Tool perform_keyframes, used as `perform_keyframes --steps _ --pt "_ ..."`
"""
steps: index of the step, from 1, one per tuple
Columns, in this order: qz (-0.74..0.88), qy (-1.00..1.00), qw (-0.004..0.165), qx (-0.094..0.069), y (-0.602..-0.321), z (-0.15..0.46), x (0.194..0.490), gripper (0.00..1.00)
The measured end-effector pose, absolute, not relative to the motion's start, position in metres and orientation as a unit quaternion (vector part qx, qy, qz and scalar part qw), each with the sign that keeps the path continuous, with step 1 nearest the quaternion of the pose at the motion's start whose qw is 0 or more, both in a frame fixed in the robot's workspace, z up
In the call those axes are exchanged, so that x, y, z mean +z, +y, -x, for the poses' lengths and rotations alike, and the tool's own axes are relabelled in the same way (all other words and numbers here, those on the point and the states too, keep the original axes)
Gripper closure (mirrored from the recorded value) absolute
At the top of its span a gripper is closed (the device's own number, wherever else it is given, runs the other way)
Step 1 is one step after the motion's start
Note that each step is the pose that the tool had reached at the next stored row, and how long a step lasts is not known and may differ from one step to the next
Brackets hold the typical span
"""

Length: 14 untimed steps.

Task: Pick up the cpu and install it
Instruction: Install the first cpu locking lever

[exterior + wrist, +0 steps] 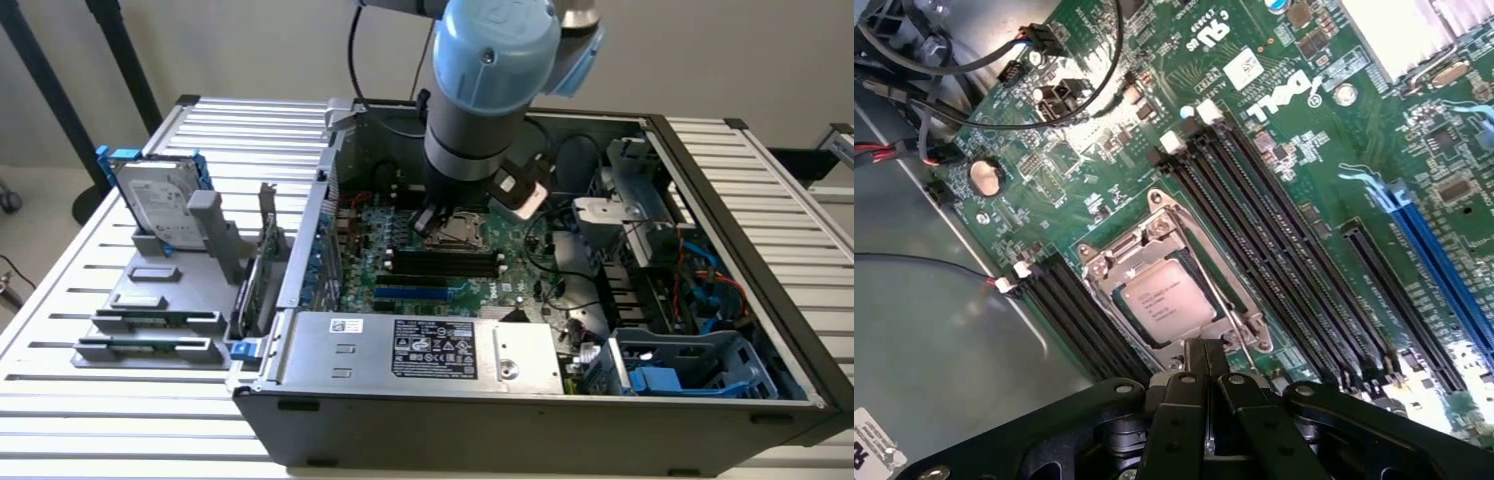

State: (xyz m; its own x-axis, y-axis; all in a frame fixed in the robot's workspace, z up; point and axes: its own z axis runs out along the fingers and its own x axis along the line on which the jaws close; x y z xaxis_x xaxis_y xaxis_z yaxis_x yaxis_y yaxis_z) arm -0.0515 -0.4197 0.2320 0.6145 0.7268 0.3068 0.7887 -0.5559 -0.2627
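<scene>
Inspection of the open grey desktop computer case [534,420]: the blue-and-grey robot arm [487,90] reaches down into it, over the green motherboard [1154,120].

The small flat square cpu with the shiny silver-grey top [1167,302] lies in the silver metal socket frame [1172,285] on that motherboard, flat and seated within the frame opening. The frame sits between two banks of long black memory slots [1294,260], which run along either side of it.

The black gripper [1204,372] has its fingers drawn together, tips meeting, with nothing seen between them (no chip is carried). In the wrist view the tips stand at the edge of the socket frame, just beside the cpu and close over the thin metal retaining lever [1246,340] that runs along the frame's side. Whether the tips actually touch the frame or lever cannot be told.

Governing relation: the cpu lies directly ahead of the closed fingertips, across the frame's near edge. Being square, the chip has no long axis; its sides run parallel with the memory slots.

Judgement: the cpu appears placed in the socket; whether the frame is latched cannot be confirmed.
</scene>
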Motion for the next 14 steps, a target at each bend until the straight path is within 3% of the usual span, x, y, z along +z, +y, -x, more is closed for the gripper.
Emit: perform_keyframes --steps 14 --pt "0.879 -0.430 0.192 -0.078 -0.442 0.063 0.237 0.89"
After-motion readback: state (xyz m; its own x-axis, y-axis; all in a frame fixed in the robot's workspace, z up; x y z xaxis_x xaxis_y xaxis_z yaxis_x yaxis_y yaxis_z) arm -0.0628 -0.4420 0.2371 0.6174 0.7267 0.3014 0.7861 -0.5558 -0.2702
